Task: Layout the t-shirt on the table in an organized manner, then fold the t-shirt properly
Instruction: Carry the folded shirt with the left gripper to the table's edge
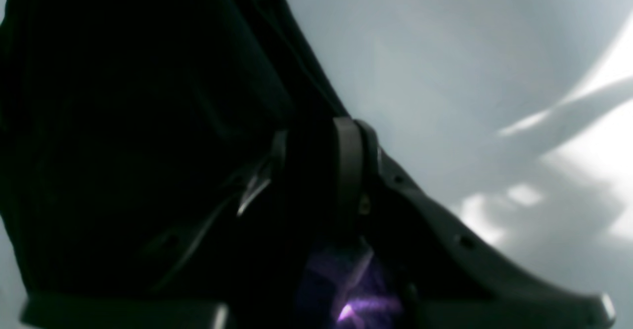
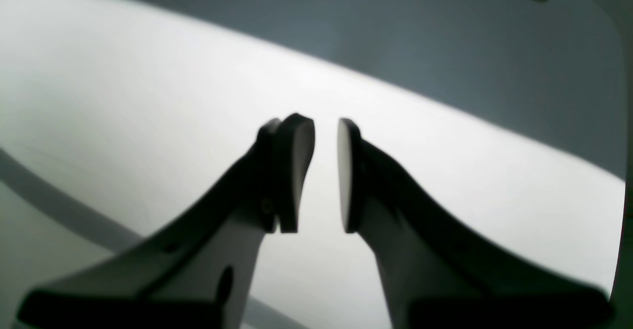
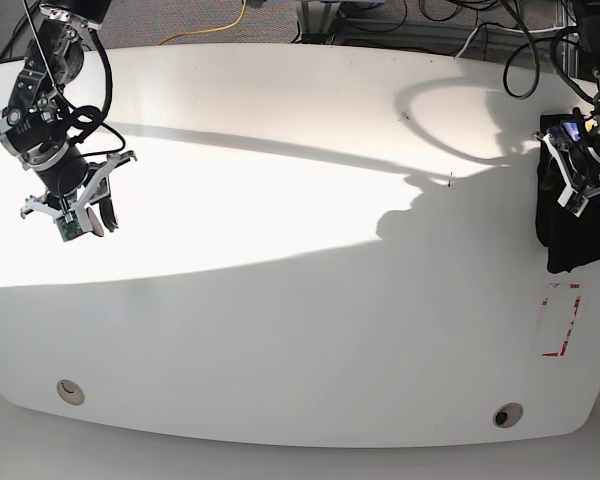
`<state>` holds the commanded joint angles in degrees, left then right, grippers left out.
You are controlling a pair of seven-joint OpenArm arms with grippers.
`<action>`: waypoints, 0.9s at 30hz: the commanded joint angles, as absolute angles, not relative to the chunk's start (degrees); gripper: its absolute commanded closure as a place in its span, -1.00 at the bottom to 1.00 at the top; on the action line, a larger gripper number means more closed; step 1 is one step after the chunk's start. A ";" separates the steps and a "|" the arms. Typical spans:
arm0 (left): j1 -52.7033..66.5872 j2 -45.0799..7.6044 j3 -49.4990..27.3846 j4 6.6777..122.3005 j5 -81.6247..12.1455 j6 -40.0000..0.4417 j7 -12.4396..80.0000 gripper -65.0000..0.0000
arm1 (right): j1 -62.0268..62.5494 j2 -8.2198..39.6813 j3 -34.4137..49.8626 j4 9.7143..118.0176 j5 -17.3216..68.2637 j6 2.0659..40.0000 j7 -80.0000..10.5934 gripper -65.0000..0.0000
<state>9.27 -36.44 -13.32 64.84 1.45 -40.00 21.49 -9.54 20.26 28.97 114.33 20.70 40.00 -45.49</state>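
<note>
The left gripper [image 1: 309, 165] pinches the black t-shirt [image 3: 570, 225], which hangs bunched at the table's [image 3: 300, 300] far right edge, just above the red dashed mark [image 3: 560, 320]. The right gripper [image 2: 326, 170] hovers over bare tabletop well apart, its jaws slightly spread with nothing between them.

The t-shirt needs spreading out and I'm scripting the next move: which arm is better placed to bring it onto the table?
Left. The left gripper is already shut on the t-shirt, which hangs at the table edge. The right gripper is open, empty and across the table.
</note>
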 joint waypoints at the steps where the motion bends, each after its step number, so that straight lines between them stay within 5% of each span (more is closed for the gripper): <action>1: 9.27 -36.88 -13.32 64.40 1.45 -40.00 20.70 0.68 | -9.63 20.26 28.97 114.33 20.70 40.00 -45.49 0.62; 27: 2.68 -42.77 -13.23 68.44 -2.95 -40.00 18.51 0.68 | -9.89 20.18 28.62 114.77 20.18 40.00 -45.14 0.62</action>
<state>2.68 -42.77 -13.23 68.44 -2.95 -40.00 18.51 -9.89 20.18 28.62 114.77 20.18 40.00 -45.14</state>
